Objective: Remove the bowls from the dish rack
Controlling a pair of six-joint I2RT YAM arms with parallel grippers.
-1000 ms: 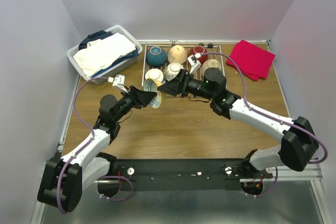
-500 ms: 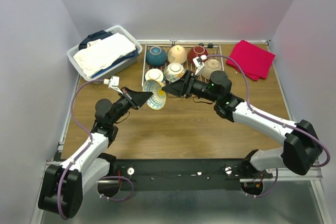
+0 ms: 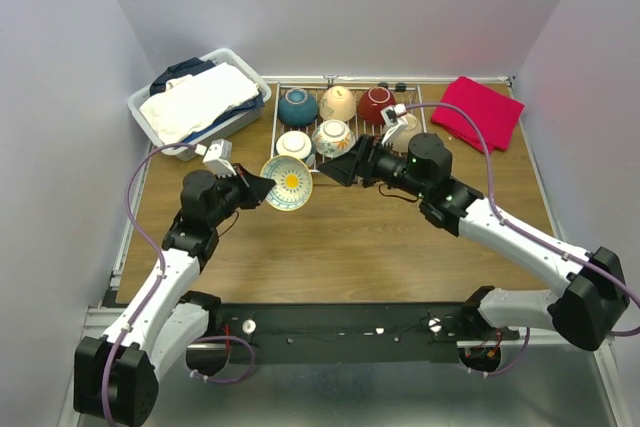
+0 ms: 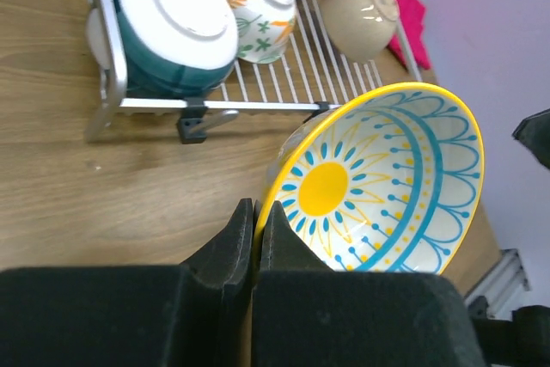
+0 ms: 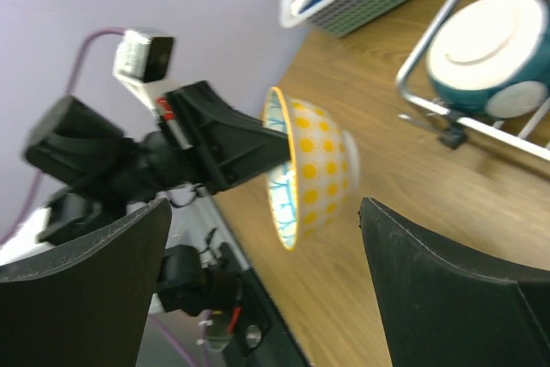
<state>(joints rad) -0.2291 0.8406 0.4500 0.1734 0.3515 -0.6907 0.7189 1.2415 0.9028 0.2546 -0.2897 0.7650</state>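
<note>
Handover just made: the left gripper (image 4: 256,212) now pinches the bowl (image 4: 378,186) by its rim, the right gripper (image 5: 265,212) has let go, jaws wide, so setting it down likely comes next.

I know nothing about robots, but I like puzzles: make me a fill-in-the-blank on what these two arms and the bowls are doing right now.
1. The left gripper pinches the yellow sun-patterned bowl by its ___.
2. The right gripper touches nothing, and its jaws stand ___.
3. The dish rack holds ___ other bowls.

Missing words: rim; open; six.
</note>
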